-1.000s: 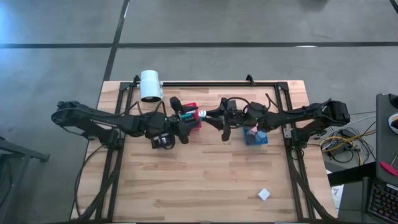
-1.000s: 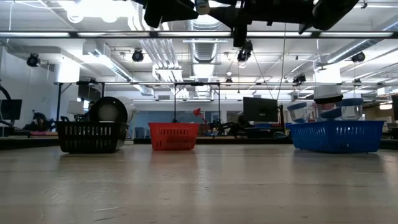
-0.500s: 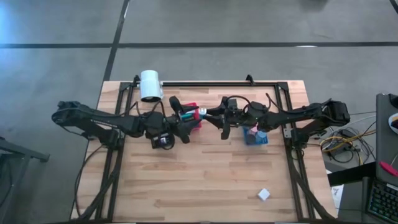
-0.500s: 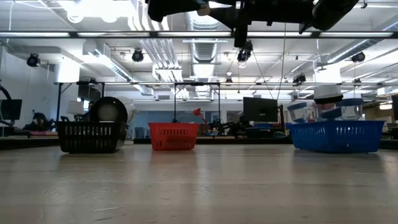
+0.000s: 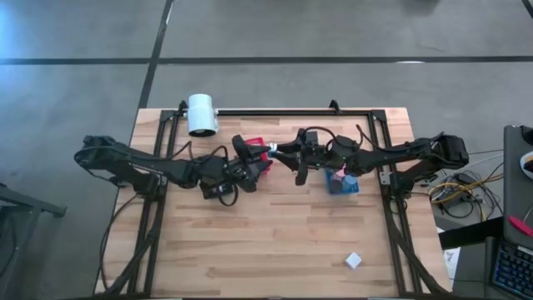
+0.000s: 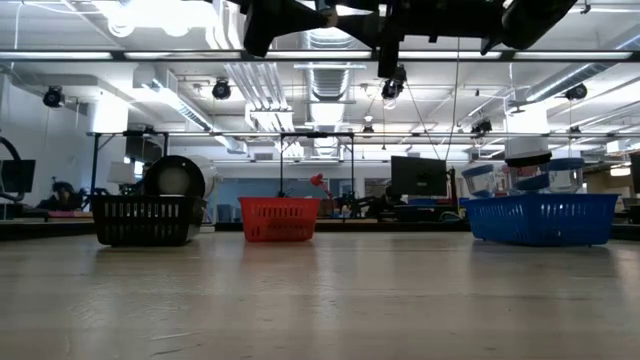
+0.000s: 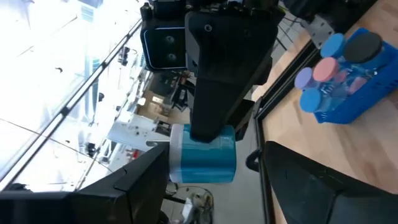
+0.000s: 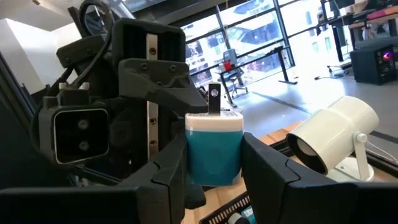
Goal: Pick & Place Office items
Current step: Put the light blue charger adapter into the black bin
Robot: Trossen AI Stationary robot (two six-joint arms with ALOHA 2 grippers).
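Teal-and-white block [image 8: 213, 148], midair over the red bin [image 5: 259, 153] toward 12 o'clock on the table, pinched by the right gripper [image 5: 275, 152]; left gripper [image 5: 250, 155], spread around it, should close squarely before release.

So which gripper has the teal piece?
The right gripper: its fingers clamp the teal piece, while the left gripper stands open around it.

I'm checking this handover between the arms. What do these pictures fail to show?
- Red bin contents: high view, the left gripper partly covers it.
- Teal-and-white item: high view, too small to identify.
- Both arms: low view, cut off by the top edge.
- White block: high view, too small to identify.
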